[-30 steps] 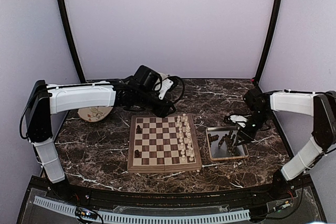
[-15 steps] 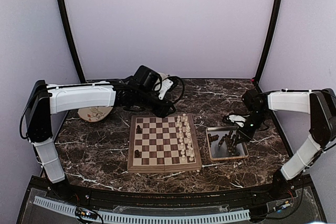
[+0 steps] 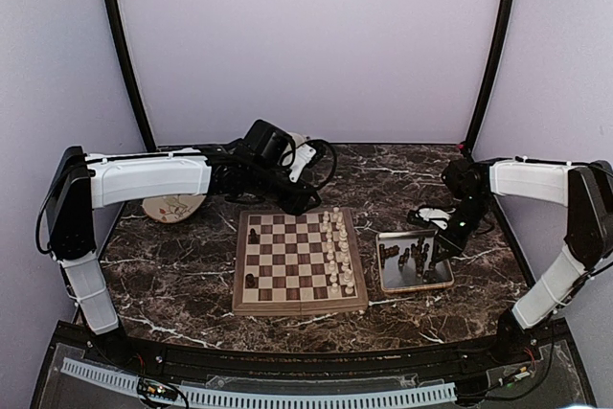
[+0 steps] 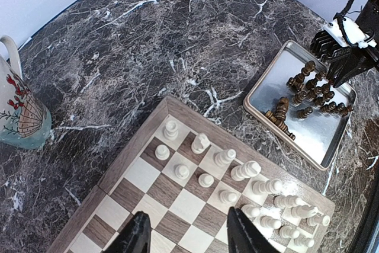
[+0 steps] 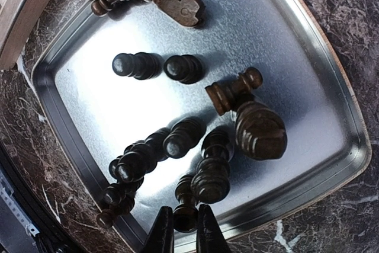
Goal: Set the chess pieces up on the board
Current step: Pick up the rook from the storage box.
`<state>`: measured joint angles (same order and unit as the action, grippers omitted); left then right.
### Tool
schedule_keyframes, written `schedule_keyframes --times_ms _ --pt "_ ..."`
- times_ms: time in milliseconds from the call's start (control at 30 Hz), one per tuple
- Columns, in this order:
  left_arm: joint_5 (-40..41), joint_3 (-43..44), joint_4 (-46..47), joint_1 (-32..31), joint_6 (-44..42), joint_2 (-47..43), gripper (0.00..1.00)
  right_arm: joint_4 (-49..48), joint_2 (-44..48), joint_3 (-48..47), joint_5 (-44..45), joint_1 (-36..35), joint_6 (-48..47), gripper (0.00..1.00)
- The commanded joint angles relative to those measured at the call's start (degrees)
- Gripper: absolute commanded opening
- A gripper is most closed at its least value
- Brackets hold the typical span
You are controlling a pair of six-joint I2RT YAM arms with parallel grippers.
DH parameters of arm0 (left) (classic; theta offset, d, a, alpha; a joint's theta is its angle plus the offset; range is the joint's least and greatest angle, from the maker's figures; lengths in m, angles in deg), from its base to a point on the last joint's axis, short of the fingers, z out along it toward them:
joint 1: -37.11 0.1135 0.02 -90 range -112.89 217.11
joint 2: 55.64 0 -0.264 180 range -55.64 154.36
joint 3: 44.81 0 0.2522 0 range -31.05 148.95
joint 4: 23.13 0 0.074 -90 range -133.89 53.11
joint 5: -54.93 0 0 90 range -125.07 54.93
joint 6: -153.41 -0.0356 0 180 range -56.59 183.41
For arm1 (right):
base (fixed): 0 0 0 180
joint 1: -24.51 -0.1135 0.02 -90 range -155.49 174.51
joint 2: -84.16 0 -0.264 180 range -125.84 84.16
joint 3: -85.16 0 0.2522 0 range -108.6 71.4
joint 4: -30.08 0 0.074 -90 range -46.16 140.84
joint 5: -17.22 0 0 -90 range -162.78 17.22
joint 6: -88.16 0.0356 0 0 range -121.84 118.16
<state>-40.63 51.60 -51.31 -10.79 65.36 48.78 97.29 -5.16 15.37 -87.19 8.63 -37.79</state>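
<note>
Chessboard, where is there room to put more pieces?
The board is bare in its middle columns, between two dark chessmen on its left edge and the cream-white chessmen packed along the right. The marble in front is free. The tray is crowded.

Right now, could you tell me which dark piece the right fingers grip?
The small dark piece at the tray's rim; only it sits between the right fingers.

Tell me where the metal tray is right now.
In the top view the metal tray lies right of the board, apart from it, on the table's right side; the right fingers pinch a dark chess piece inside it.
</note>
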Motion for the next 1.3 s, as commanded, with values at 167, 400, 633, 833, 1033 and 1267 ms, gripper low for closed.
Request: schedule_keyframes --times_ms 167,400,633,833,1033,1267 --pt "-0.7 0.0 -0.2 -0.2 -0.7 -0.9 0.46 1.8 1.0 -1.1 -0.2 -0.4 -0.9 0.02" --pt "-0.6 0.0 -0.4 -0.2 -1.0 -0.9 0.46 2.1 1.3 -0.8 -0.9 -0.3 -1.0 0.02" --pt "-0.3 0.7 -1.3 -0.2 -2.0 -0.7 0.47 5.6 -0.6 -2.5 -6.9 0.3 -1.8 0.01" --pt "-1.8 1.6 -2.6 -0.2 -2.5 -0.2 0.47 10.0 -3.4 -4.7 -11.7 2.8 -3.7 0.01" --pt "1.1 2.1 -3.2 -0.1 -3.2 -0.9 0.47 10.4 -2.4 -8.2 -11.6 2.9 -2.2 0.02" --pt "3.7 0.7 -2.1 6.7 -1.0 -6.0 0.52 -0.3 7.2 -9.5 -1.0 -2.3 4.1 0.02"
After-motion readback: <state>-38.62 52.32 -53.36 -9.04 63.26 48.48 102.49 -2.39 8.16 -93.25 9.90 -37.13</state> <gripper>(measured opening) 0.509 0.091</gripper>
